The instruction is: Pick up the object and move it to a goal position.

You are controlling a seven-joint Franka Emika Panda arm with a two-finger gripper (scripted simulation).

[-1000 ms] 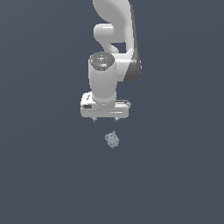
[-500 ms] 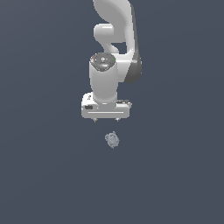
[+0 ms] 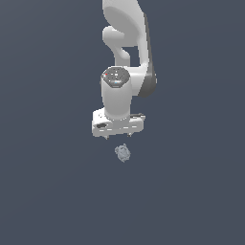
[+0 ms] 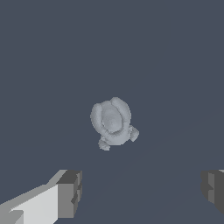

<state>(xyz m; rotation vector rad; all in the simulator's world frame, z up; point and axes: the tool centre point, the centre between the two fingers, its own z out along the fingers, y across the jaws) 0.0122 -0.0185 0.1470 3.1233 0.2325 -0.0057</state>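
Exterior view: white Panda arm [image 3: 125,28] reaching down over plain dark grey worktop [image 3: 43,191], no edges or corners visible to place things by. Claw [image 3: 119,136] hanging above, apart from the object [image 3: 123,152]. Small pale grey-blue lumpy object resting on the worktop, just in front of the claw, not touched. Finger tips barely visible here.

Wrist view: object [image 4: 112,120] seen from above, roundish with small bumps, lying free on the worktop. Two fingertips [image 4: 69,194] wide apart, nothing between them; object ahead of the gap, not inside it.

Progress: early. Nothing grasped yet. Left, by judgement: centre over object, descend, close, lift, carry to goal. No goal marker visible.
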